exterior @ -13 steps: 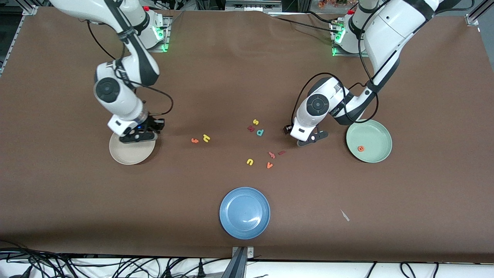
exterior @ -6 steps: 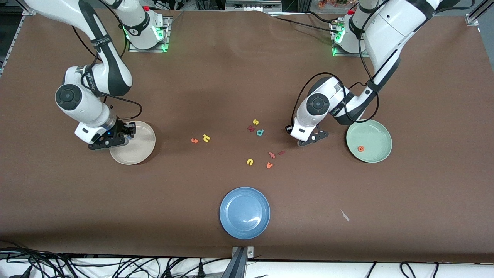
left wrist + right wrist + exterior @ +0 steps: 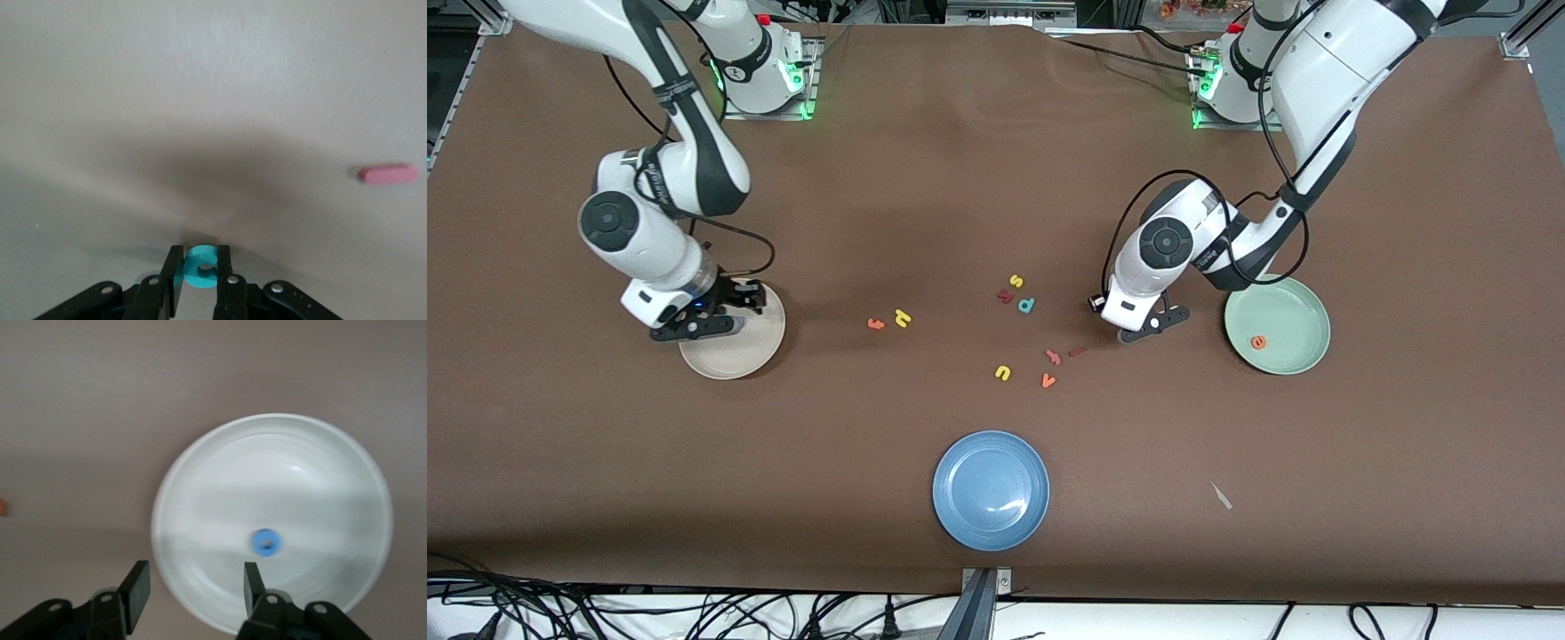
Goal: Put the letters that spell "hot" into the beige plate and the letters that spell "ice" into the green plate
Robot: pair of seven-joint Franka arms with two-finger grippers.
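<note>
In the front view we see the blue plate (image 3: 991, 490) nearest the camera, then loose letters, among them the orange "t" (image 3: 876, 324) beside the yellow "h" (image 3: 903, 317). The left gripper (image 3: 1149, 325) pinches the teal "c" (image 3: 200, 267), visible only in its wrist view. The right gripper (image 3: 193, 588), fingers wide, hovers over the beige plate (image 3: 743, 351), where its wrist view alone shows the blue "o" (image 3: 265, 541). The orange "e" (image 3: 1258, 341) lies in the green plate (image 3: 1294, 307).
</note>
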